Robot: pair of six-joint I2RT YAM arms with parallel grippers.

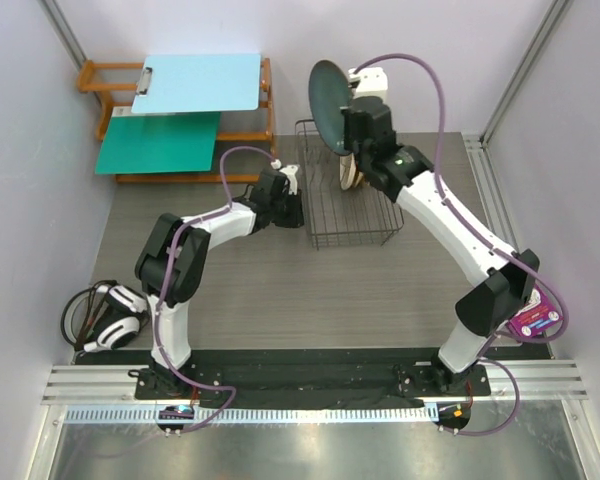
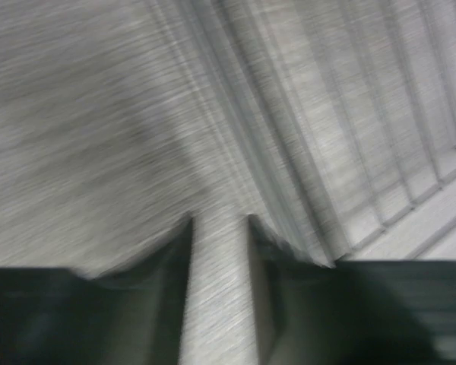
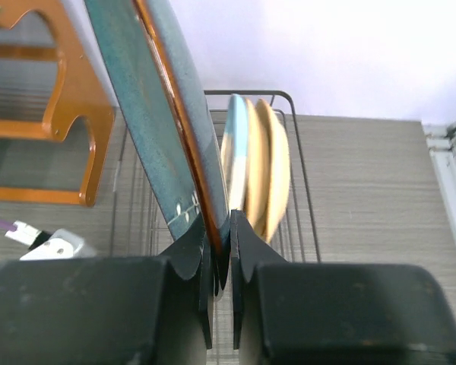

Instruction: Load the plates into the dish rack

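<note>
Right end effector [image 3: 221,226] pinches the rim of the teal plate [image 1: 328,105], upper centre; it should go down upright into the dish rack [image 1: 355,225] beside three standing plates [image 3: 258,163], with the left end effector [image 2: 220,224] slightly parted and empty.

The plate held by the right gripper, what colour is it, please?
Dark teal plate, orange-brown at its rim; the right wrist view shows it best.

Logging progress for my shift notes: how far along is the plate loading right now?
Done: three plates stand in the dish rack, one cream-and-blue, two tan. In hand: the right end effector grips the dark teal plate by its rim above the rack. Remaining: slotting it in. The left end effector is empty beside the rack.
</note>
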